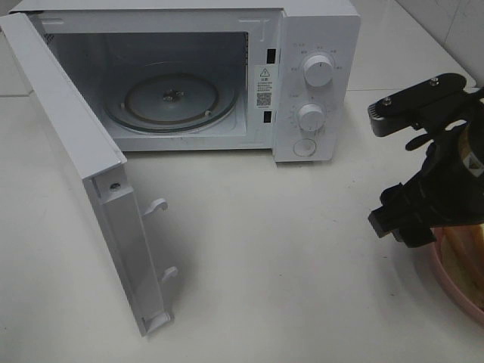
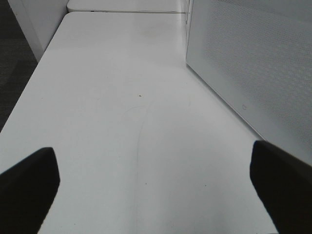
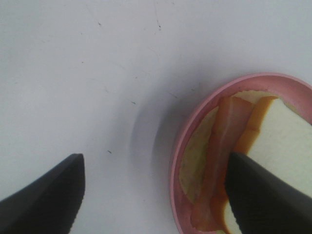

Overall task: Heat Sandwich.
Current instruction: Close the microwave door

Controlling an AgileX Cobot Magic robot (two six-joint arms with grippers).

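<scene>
The sandwich (image 3: pixel 287 131), white bread with brownish filling, lies on a round pink plate (image 3: pixel 192 122). In the right wrist view my right gripper (image 3: pixel 153 161) is open, one finger over the bare table and the other over the sandwich, so the plate's rim lies between them. In the high view the right gripper (image 1: pixel 412 219) hangs over the plate (image 1: pixel 454 291) at the table's right edge and hides most of it. My left gripper (image 2: pixel 153 151) is open and empty above the table, and it is out of the high view.
A white microwave (image 1: pixel 318 45) stands at the back. Its door (image 1: pixel 76 151) swings wide open toward the front left, and a glass turntable (image 1: pixel 170 98) shows inside. In the left wrist view the door's perforated panel (image 2: pixel 253 63) is close by.
</scene>
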